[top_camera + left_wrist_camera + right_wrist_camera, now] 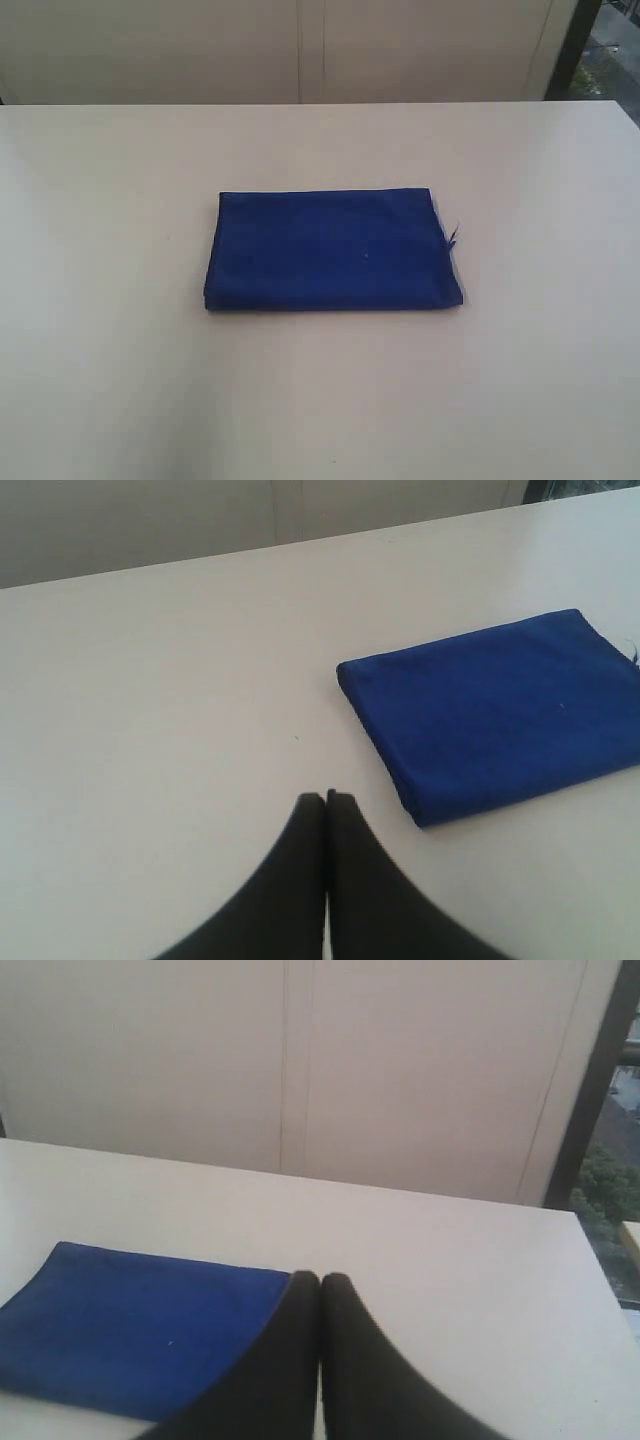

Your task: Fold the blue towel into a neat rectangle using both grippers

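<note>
Right pincer [320, 1278] closed, folded blue towel [130, 1325] beside, white table [450, 1260]

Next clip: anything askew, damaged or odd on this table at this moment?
Little stands out. The royal-blue terry towel lies folded as a fairly neat rectangle on the white table; only a short loose thread pokes out from its right edge, about midway along, in the exterior view.

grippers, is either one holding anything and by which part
Nothing is held. The left gripper and right gripper are shut and empty; the towel lies folded on the table, untouched.
</note>
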Robot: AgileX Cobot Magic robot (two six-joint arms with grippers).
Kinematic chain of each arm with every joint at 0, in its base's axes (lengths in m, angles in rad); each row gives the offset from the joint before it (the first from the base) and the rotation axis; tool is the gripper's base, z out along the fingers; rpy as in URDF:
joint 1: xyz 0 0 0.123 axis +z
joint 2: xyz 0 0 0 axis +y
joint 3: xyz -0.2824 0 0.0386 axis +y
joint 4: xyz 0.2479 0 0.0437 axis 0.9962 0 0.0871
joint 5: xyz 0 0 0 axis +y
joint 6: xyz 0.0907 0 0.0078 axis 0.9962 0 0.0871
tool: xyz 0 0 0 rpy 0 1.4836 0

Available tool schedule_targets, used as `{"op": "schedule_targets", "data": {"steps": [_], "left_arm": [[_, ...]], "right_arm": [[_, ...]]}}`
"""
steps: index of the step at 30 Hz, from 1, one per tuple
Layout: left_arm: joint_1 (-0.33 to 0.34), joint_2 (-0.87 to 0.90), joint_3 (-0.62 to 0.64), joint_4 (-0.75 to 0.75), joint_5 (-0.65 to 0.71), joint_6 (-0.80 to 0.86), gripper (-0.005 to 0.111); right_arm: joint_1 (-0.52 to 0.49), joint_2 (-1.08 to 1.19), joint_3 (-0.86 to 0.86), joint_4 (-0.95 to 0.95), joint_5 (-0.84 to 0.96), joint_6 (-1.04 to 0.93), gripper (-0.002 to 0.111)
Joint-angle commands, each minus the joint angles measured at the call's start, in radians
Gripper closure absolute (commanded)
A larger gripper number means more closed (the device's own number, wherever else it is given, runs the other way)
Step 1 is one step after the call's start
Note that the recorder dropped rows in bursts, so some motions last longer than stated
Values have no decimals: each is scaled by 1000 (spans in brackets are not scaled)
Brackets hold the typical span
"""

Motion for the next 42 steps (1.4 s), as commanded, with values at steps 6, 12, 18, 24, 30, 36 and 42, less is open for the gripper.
{"op": "schedule_targets", "data": {"steps": [6,12,18,24,30,36,42], "left_arm": [[-1,-8,3,-15,-4,2,107],[-1,-8,3,-15,-4,2,107],[-1,-8,3,-15,-4,2,107],[-1,-8,3,-15,-4,2,107],[-1,-8,3,-15,-4,2,107],[-1,-8,3,-15,-4,2,107],[-1,-8,3,-15,-7,2,107]], "right_arm": [[-124,-109,2,-6,-10,-1,108],[-124,-118,2,-6,-10,-1,108],[-124,-118,2,-6,-10,-1,108],[-124,-118,2,-6,-10,-1,108],[-124,-122,5,-6,-10,-1,108],[-124,-189,56,-6,-12,-1,108],[-124,-189,149,-6,-14,-1,108]]}}
